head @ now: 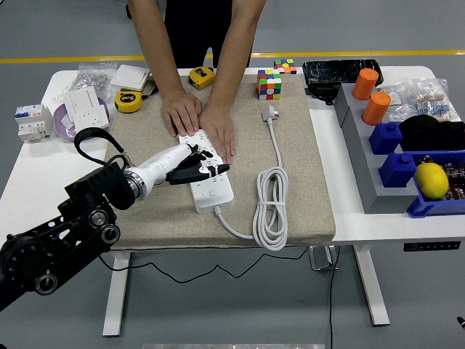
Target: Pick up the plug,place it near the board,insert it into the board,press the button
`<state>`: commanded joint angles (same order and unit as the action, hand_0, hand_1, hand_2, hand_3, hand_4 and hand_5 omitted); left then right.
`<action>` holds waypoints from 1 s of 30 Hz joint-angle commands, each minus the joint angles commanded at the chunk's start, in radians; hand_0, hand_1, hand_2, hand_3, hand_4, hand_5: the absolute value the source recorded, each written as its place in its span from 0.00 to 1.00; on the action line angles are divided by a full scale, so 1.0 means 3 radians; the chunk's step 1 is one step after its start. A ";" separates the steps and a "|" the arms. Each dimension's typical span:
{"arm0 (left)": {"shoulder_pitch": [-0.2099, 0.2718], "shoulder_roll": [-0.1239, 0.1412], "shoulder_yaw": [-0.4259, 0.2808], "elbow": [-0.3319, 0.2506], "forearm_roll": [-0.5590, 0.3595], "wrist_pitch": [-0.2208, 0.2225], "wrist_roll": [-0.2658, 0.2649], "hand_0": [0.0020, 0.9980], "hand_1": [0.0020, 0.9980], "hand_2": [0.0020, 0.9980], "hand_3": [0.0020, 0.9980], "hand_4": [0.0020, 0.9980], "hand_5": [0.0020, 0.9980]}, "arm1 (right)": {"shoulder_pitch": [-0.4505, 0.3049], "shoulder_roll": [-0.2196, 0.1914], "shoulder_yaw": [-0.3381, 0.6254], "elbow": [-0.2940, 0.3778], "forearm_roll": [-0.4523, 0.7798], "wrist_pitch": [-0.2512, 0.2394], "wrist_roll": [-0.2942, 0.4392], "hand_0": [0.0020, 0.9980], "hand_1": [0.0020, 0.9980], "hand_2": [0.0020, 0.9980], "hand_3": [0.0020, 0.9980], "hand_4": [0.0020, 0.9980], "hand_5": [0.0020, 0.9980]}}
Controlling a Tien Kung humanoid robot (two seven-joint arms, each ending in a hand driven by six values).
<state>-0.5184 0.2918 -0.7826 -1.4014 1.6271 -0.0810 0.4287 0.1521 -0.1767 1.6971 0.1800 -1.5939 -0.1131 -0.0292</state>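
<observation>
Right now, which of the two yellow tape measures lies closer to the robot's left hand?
The tape measure at the mat's left edge, beside the white sockets; the other tape measure sits farther back, between the person's forearms, farther from the left hand.
</observation>
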 joint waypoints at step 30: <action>0.0155 0.0266 -0.0138 -0.0839 -0.1872 0.0796 -0.0625 0.31 0.22 0.31 0.66 0.56 0.41 | -0.0022 -0.0001 0.0022 0.0000 0.0022 -0.0017 -0.0015 1.00 0.84 0.75 0.79 1.00 0.85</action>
<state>-0.4720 0.3717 -0.8239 -1.6531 1.0656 0.1577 0.2410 0.1454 -0.1770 1.7038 0.1800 -1.5872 -0.1182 -0.0337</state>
